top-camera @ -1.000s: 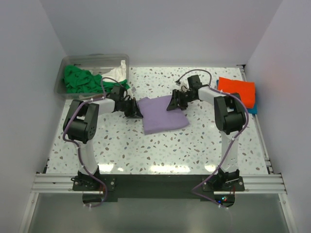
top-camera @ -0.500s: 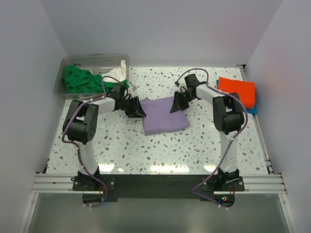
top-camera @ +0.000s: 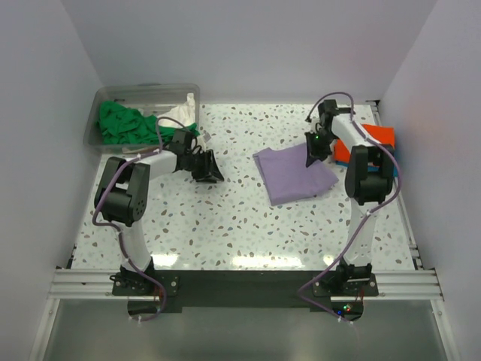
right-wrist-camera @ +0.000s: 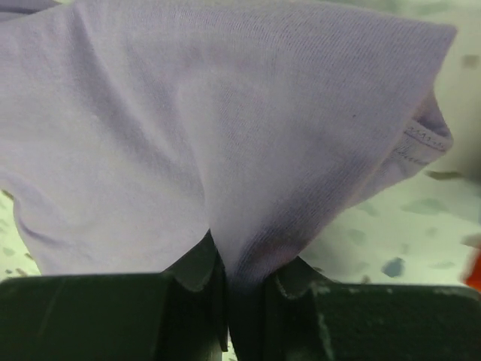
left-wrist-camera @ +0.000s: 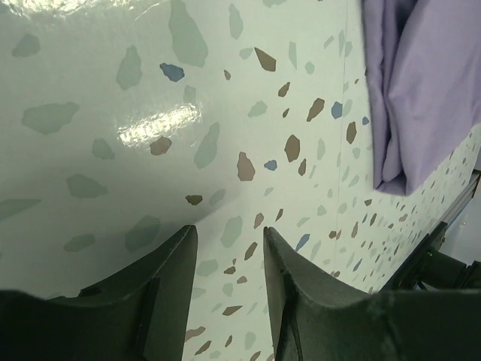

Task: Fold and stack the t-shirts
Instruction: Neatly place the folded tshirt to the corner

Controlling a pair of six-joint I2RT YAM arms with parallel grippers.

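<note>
Both right fingers point(right-wrist-camera: 197, 297) are pinching the folded lavender t-shirt point(top-camera: 294, 173) by its edge; it is lying on the desk point(top-camera: 225, 218) beside the orange t-shirt point(top-camera: 378, 137). I am judging that lifting low and evenly is safest for the folds. My left fingers point(left-wrist-camera: 167, 274) are hanging spread, holding nothing.

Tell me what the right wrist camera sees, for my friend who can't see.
The right hand pinches a fold of the lavender t-shirt, which fills nearly the whole picture. A bit of speckled table shows lower right.
</note>
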